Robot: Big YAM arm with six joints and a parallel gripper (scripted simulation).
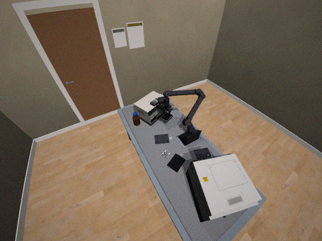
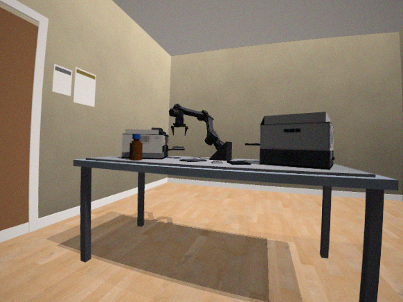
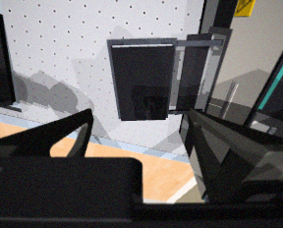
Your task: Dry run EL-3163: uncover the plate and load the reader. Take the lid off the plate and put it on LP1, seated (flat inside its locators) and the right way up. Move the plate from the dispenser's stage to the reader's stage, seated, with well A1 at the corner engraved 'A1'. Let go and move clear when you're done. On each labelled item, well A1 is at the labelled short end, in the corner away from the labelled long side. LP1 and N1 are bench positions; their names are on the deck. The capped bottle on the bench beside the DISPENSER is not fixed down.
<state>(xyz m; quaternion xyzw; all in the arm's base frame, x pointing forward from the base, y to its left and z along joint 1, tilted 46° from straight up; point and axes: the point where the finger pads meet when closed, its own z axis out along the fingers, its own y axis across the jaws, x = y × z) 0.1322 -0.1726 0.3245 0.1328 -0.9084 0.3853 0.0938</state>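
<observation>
My gripper [image 1: 167, 110] [image 2: 179, 134] [image 3: 141, 113] is open and empty, pointing down above the dispenser's stage. The plate [image 1: 166, 116] [image 2: 178, 147] [image 3: 142, 81] shows as a dark rectangle on that stage, beside the dispenser [image 1: 146, 103] [image 2: 148, 146]. In the wrist view it lies between and beyond the fingertips. Its lid cannot be told apart from it, and its A1 corner cannot be read. LP1 [image 1: 161, 139] is a grey pad with nothing visible on it. The reader [image 1: 227, 177] [image 2: 294, 140] has its dark stage [image 1: 202, 152] [image 2: 252, 144] sticking out towards the arm's base.
The capped brown bottle [image 1: 136, 120] [image 2: 136, 150] stands upright beside the dispenser, on the side away from its stage. The black pad N1 [image 1: 176, 162] and a small patterned card [image 1: 165, 153] lie between LP1 and the reader. A dark rail joins the stage area to the dispenser in the wrist view.
</observation>
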